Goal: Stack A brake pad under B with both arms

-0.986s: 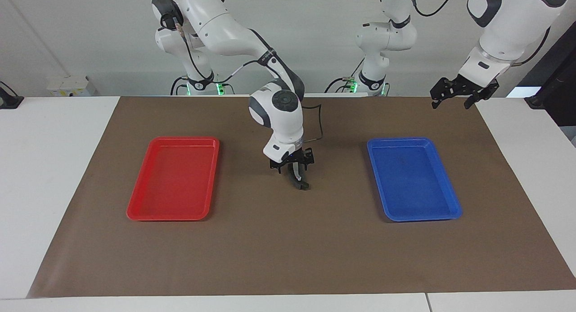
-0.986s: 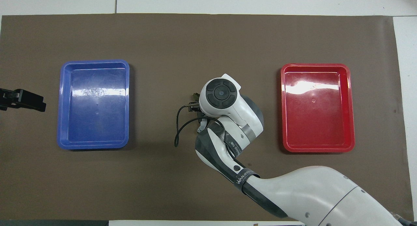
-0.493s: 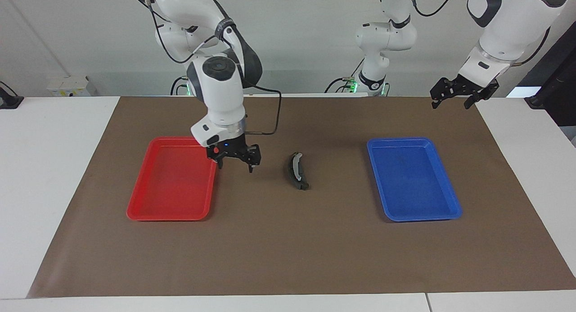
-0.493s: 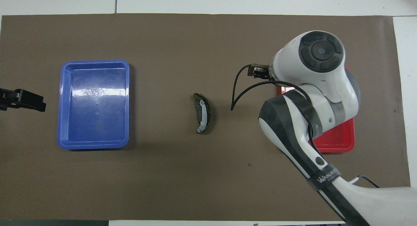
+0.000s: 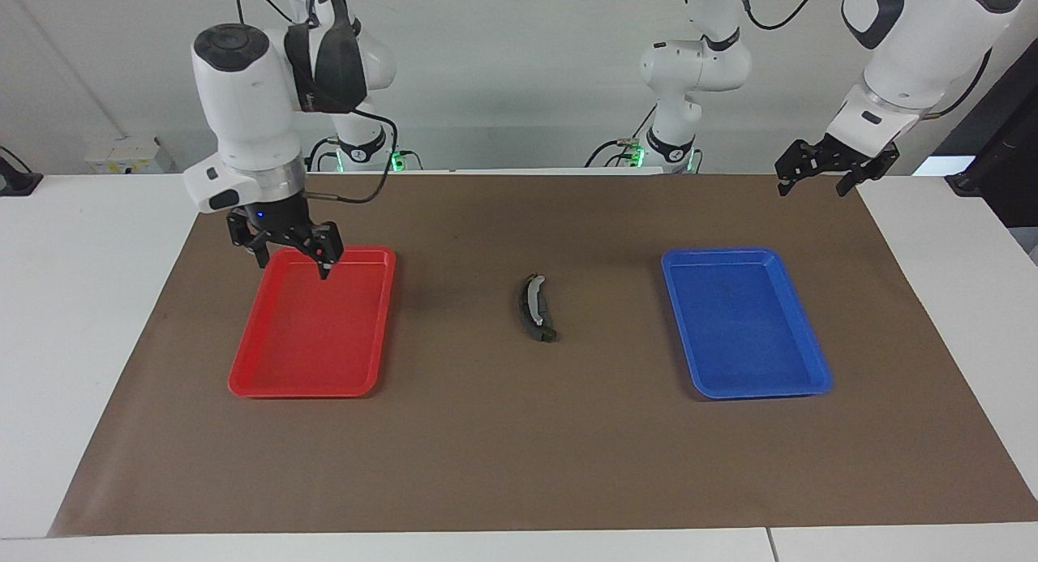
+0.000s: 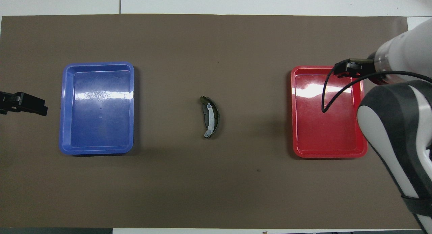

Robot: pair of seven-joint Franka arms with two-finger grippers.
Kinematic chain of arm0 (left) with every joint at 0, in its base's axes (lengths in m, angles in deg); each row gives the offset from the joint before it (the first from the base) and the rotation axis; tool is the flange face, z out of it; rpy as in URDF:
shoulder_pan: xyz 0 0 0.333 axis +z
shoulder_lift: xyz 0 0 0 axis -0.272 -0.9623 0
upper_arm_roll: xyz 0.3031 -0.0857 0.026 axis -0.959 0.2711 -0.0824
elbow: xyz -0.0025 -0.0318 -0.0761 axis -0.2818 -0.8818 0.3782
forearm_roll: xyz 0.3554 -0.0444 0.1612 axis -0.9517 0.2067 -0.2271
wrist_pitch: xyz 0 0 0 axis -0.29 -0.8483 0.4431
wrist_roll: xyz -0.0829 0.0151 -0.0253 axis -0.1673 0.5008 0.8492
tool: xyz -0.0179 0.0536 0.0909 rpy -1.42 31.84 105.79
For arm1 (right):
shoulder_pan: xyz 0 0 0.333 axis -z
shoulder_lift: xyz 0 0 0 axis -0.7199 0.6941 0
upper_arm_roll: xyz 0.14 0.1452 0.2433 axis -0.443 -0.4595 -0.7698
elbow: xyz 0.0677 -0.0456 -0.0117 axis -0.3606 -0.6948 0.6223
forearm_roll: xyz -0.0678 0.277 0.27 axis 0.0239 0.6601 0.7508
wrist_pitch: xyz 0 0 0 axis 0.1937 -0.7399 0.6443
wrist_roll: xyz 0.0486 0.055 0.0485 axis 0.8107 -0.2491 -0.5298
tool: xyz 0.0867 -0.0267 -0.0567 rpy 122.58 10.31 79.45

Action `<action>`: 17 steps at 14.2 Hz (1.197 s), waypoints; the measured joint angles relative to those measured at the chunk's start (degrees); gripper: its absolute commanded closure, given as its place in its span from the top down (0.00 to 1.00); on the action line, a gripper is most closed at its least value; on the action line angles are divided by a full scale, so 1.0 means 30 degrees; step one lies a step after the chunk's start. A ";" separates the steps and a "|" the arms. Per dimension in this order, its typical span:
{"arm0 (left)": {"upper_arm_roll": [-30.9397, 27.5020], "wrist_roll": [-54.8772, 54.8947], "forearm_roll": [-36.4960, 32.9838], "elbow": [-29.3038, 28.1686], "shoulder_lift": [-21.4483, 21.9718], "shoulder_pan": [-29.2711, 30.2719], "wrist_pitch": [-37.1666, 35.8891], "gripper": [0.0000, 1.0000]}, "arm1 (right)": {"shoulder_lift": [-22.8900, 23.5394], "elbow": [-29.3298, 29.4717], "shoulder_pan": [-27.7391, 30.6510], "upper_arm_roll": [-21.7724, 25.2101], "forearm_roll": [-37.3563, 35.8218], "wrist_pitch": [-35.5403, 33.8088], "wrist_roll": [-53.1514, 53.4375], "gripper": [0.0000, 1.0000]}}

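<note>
B (image 5: pixel 534 301), the long dark crescent with a silver strip, lies in the middle of the brown mat, also in the overhead view (image 6: pixel 210 116). A dark pad shape lies tight against and under it (image 6: pixel 205 113); I cannot tell it clearly apart as the A brake pad. My right gripper (image 5: pixel 293 268) hangs open and empty over the red tray's half farthest from the robots. In the overhead view it shows at the end of its own arm. My left gripper (image 5: pixel 812 189) waits open and empty, raised over the mat's edge at the left arm's end (image 6: pixel 23 104).
A red tray (image 5: pixel 312 390) (image 6: pixel 329 155) lies toward the right arm's end and a blue tray (image 5: pixel 762 392) (image 6: pixel 96 151) toward the left arm's end; both hold nothing. The brown mat (image 5: pixel 519 448) covers the white table.
My right gripper has let go of B at the mat's middle, risen and swung over to the red tray. B stays where it was. The left arm has not moved.
</note>
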 measured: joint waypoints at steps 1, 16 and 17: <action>0.0000 0.0000 0.0000 0.0000 0.0000 0.0000 0.0000 1.00 | -0.0503 0.0023 0.0323 0.0020 0.0312 -0.0883 -0.0569 0.99; 0.0000 0.0000 0.0000 0.0000 0.0000 0.0000 0.0000 1.00 | -0.1405 0.2135 -0.3996 0.6339 0.2645 -0.6070 -0.2172 0.99; 0.0000 0.0000 0.0000 0.0000 0.0000 0.0000 0.0000 1.00 | -0.1406 0.2135 -0.4018 0.6338 0.2653 -0.6070 -0.2172 0.99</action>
